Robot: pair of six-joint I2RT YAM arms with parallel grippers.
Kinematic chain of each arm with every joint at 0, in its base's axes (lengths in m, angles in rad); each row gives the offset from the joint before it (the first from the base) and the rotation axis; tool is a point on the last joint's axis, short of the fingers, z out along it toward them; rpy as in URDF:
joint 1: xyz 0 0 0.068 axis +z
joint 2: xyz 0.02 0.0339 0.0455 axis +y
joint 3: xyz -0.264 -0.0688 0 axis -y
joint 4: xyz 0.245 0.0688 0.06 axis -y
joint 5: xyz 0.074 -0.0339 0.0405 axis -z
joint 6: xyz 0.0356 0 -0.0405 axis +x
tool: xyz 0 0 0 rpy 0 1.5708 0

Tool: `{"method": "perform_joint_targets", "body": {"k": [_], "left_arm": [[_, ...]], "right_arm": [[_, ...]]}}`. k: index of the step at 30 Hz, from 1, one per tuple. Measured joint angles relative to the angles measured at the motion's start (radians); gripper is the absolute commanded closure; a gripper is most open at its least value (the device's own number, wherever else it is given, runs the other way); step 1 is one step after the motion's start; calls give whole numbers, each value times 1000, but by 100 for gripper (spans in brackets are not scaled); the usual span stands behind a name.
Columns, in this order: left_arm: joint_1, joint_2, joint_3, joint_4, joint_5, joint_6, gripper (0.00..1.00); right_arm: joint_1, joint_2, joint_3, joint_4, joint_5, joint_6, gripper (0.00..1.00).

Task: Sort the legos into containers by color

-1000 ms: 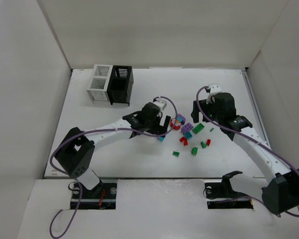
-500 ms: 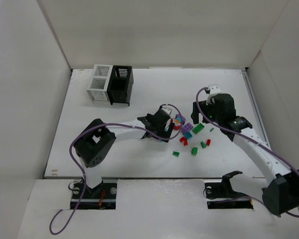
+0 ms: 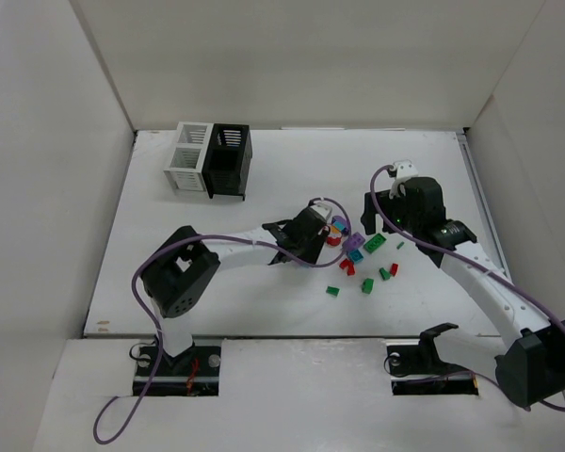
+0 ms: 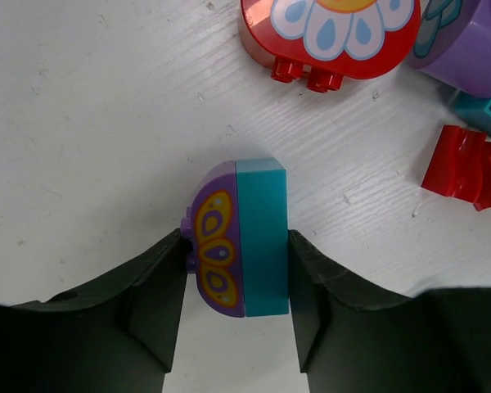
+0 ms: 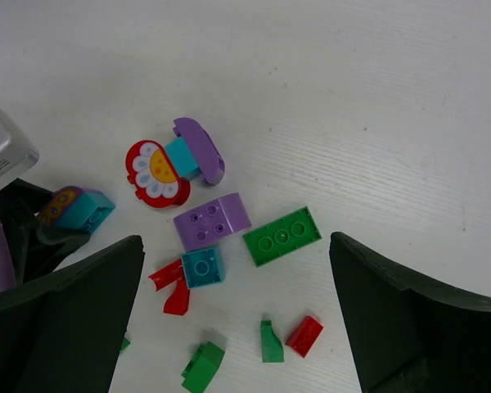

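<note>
the left tool (image 4: 237,262) has its jaws pressed against both sides of a teal-and-purple brick (image 4: 250,237), which appears to rest on the desk (image 4: 90,123) at the left edge of the loose legos (image 3: 363,250). the right tool (image 5: 236,246) hangs wide apart over that pile, holding nothing. the brick looks light, stiff and slick, and its purple half is domed, so it may twist out. squeezing across the seam should keep both halves together. the containers (image 3: 193,174) stand well apart at the far left.
</note>
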Motion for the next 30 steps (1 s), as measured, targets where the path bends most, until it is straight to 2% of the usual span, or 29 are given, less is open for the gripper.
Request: {"method": "perform_joint_targets", "body": {"k": [6, 12, 16, 23, 30], "left_arm": [[0, 0, 0, 2, 0, 9, 64], [0, -22, -1, 7, 0, 15, 64], [0, -149, -29, 69, 3, -5, 63], [-5, -457, -162, 354, 39, -42, 59], [-29, -488, -209, 427, 52, -26, 57]], "right_arm": [[0, 0, 0, 0, 5, 0, 0], [0, -14, 0, 1, -53, 0, 0], [-1, -58, -5, 38, -200, 23, 0], [0, -98, -15, 158, -390, 138, 0], [27, -106, -14, 259, -423, 264, 0]]}}
